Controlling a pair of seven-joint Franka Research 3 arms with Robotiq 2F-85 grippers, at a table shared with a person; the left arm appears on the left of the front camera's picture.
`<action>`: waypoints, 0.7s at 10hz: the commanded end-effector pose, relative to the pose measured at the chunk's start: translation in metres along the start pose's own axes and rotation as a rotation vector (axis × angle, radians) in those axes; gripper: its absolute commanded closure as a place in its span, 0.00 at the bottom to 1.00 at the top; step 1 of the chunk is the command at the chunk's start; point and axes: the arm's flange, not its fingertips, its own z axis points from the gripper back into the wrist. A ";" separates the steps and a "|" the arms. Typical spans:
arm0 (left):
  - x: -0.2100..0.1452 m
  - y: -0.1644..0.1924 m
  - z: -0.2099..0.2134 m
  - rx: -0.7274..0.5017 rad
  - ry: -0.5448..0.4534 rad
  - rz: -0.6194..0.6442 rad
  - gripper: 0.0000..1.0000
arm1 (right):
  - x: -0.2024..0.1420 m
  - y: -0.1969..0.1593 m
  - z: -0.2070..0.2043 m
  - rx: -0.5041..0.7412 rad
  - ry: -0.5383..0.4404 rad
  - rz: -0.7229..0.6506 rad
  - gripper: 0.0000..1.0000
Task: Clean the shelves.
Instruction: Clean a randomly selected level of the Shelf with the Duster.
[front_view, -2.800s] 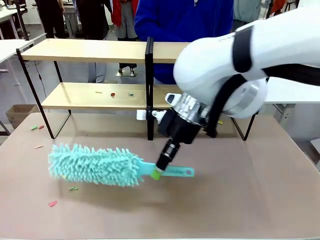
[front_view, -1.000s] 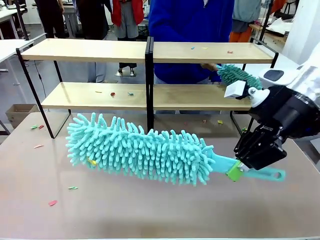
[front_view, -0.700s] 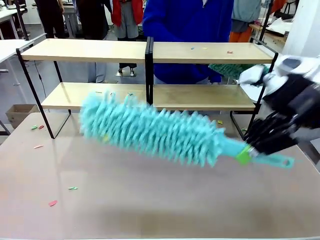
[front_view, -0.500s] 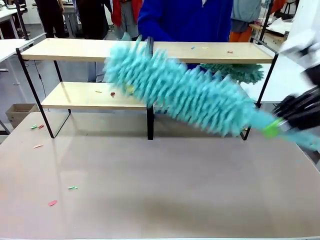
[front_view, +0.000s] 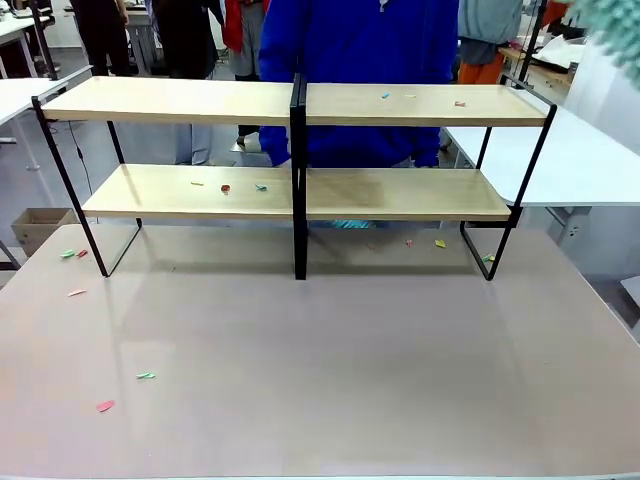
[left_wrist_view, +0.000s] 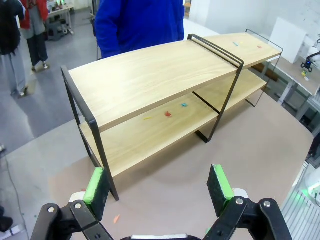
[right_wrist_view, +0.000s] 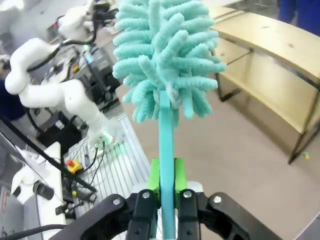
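Note:
The shelves (front_view: 400, 195) stand across the far half of the table, two light-wood boards in a black frame. Small coloured scraps (front_view: 226, 187) lie on the lower board, and a few more scraps (front_view: 385, 96) on the upper one. My right gripper (right_wrist_view: 166, 187) is shut on the handle of a teal fluffy duster (right_wrist_view: 165, 60), raised high beyond the shelves' (right_wrist_view: 270, 40) right end. A tuft of the duster (front_view: 620, 25) shows at the top right corner. My left gripper (left_wrist_view: 157, 185) is open, hanging near the left end of the shelves (left_wrist_view: 150, 75).
A person in a blue top (front_view: 360, 40) stands right behind the shelves. Loose scraps (front_view: 104, 406) lie on the brown table (front_view: 340, 380) at the left, and a few more (front_view: 440, 243) under the right shelf half. A white table (front_view: 570, 160) adjoins at the right.
My right arm has swung the duster from low over the table up and to the right, leaving just a tuft in the front view's corner. The person's duster has moved low behind the shelves.

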 end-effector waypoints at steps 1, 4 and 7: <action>0.000 -0.001 0.001 0.009 0.011 0.010 0.00 | -0.033 -0.004 0.016 -0.050 -0.051 0.021 0.88; 0.000 -0.001 0.001 0.009 0.011 0.010 0.00 | -0.033 -0.006 0.029 -0.064 -0.077 -0.025 0.88; 0.000 -0.001 0.001 0.009 0.011 0.010 0.00 | -0.033 -0.006 0.029 -0.064 -0.077 -0.025 0.88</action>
